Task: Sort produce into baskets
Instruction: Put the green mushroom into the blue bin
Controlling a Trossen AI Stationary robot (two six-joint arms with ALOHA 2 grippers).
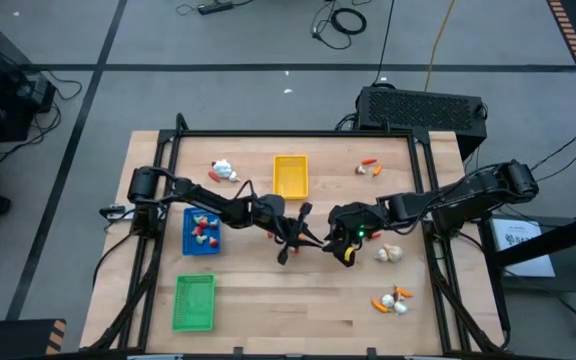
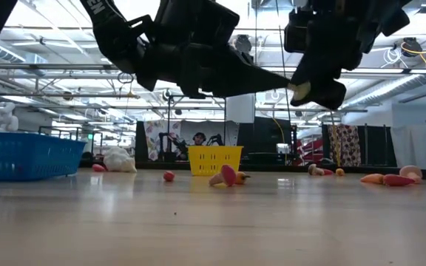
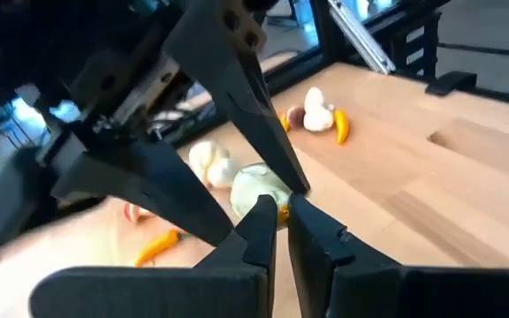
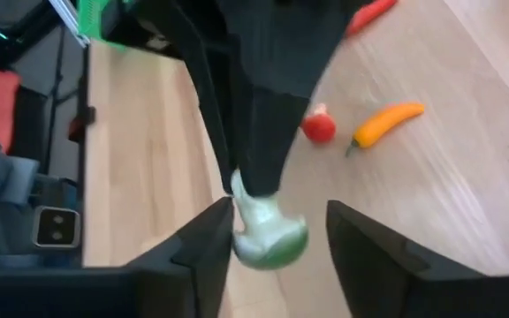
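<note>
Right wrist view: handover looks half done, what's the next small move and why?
Probably open the right gripper fully and back it away from the pale green piece. Its fingers stand open on either side of the piece, while the left gripper pinches the piece's other end above the table. The left should let go only over a basket.

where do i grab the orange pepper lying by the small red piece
Mid-body, from straight above, jaws across its narrow width. The orange pepper lies flat on the table, slim and slightly curved, and the red piece sits close to its stem end.
</note>
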